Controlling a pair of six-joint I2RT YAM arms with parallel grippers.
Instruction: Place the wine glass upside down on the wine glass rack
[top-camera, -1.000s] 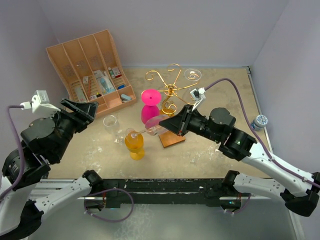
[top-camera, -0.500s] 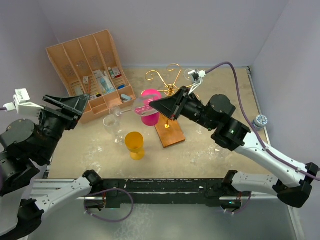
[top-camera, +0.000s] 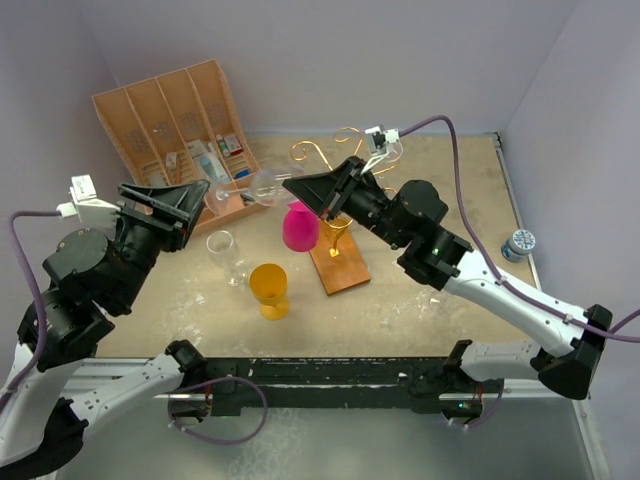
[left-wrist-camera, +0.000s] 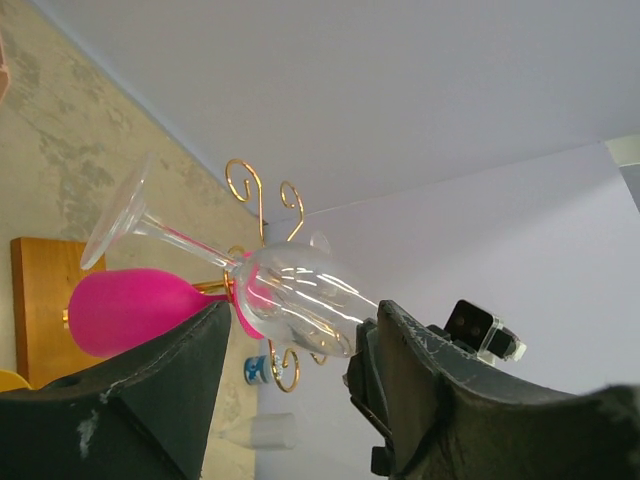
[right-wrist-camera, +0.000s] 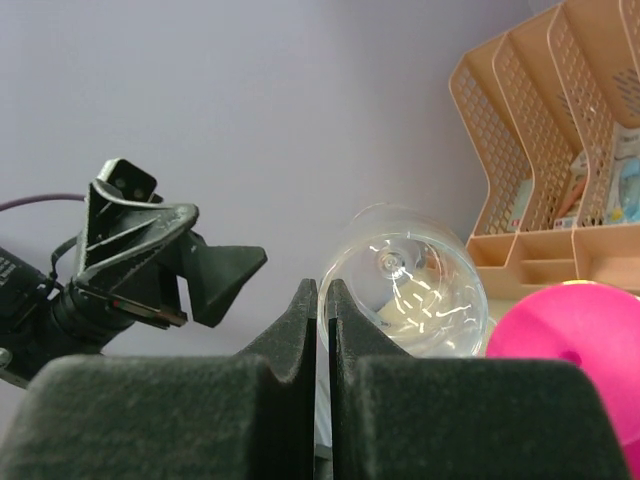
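Wine glass (top-camera: 265, 185) in mid-air, lying roughly level, bowl toward the right arm, foot toward the left arm. It sits just left of the wine glass rack (top-camera: 338, 172), over the gap between organiser box (top-camera: 170, 120) and pink glass (top-camera: 298, 228), and is not on any scroll arm.

The right gripper (top-camera: 290, 185) has its fingers pressed almost together. Its wrist view looks straight into the bowl, so this is probably a pinch on the bowl wall at the rim; the contact itself is hidden. The left gripper (top-camera: 198, 192) has its fingers spread wide, with the bowl in the gap in its wrist view and no touch visible. Reads as a handover before flipping the glass foot-up.

Risks:
- The rim pinch is thin and off the balance point, so the glass could swivel or slide out.
- If the right lets go before the left has a firm hold on the stem, the glass drops toward the pink glass, yellow glass (top-camera: 268, 288) or clear glass (top-camera: 224, 252) below.
- An off-centre left squeeze could pop the stem sideways.
- A tilted entry could catch the stem on the gold scrolls.
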